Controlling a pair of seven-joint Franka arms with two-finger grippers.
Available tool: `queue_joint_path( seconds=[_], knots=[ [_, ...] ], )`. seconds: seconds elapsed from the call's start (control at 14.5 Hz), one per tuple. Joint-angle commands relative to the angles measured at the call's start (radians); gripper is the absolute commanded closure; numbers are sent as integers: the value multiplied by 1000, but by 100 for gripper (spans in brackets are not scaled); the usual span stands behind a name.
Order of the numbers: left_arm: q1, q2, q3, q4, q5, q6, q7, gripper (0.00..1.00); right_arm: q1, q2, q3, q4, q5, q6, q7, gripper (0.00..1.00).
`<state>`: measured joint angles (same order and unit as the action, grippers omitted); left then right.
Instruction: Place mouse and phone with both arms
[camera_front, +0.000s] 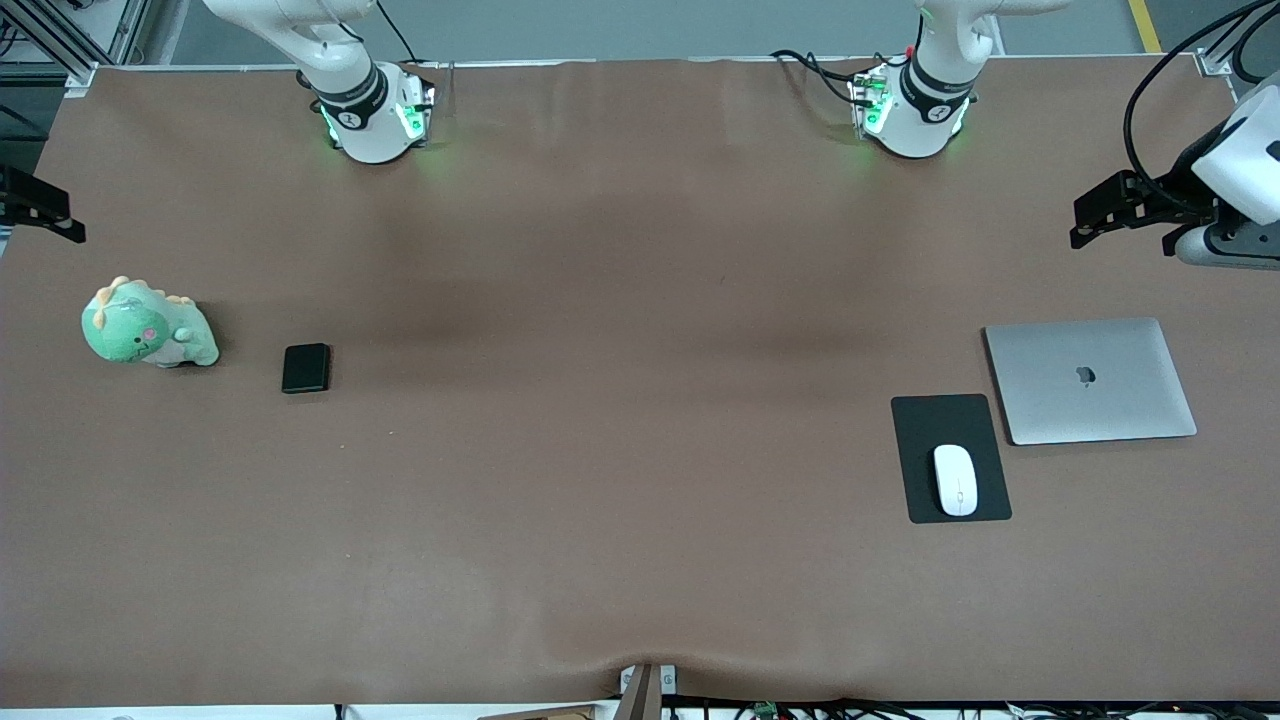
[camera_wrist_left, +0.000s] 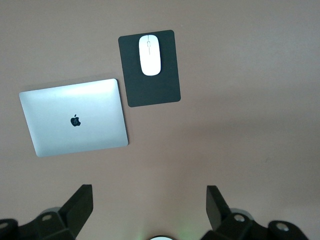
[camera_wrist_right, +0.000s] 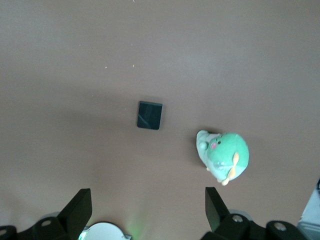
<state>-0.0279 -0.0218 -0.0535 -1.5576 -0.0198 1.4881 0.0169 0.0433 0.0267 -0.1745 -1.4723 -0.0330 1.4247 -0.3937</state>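
The white mouse (camera_front: 955, 480) (camera_wrist_left: 149, 55) lies on a flat black pad (camera_front: 950, 420) (camera_wrist_left: 155, 87) toward the left arm's end of the table. The small black phone (camera_front: 306, 368) (camera_wrist_right: 149, 115) lies flat on the brown table toward the right arm's end. My left gripper (camera_front: 1090, 215) (camera_wrist_left: 148, 192) hangs open and empty high over the bare table between its base and the pad. Just as high, my right gripper (camera_front: 45, 205) (camera_wrist_right: 146, 195) is open and empty over the bare table between its base and the phone.
A closed silver laptop (camera_front: 1090, 380) (camera_wrist_left: 75, 117) lies beside the pad, toward the left arm's end. A green plush dinosaur (camera_front: 148, 325) (camera_wrist_right: 222, 156) sits beside the phone, toward the right arm's end. Brown cloth covers the table (camera_front: 640, 450).
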Motion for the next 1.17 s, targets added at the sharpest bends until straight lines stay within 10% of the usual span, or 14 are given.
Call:
queue_joint_path(
  seconds=[0.0,1.1],
  knots=[
    [2,0,1,10,-2,-15,-15,0,1,-31,0,-37,-31,34,-4,0],
    [2,3,3,10,-2,-15,-14,0,-25,-34,-2,-39,13,30,21,0]
  ],
)
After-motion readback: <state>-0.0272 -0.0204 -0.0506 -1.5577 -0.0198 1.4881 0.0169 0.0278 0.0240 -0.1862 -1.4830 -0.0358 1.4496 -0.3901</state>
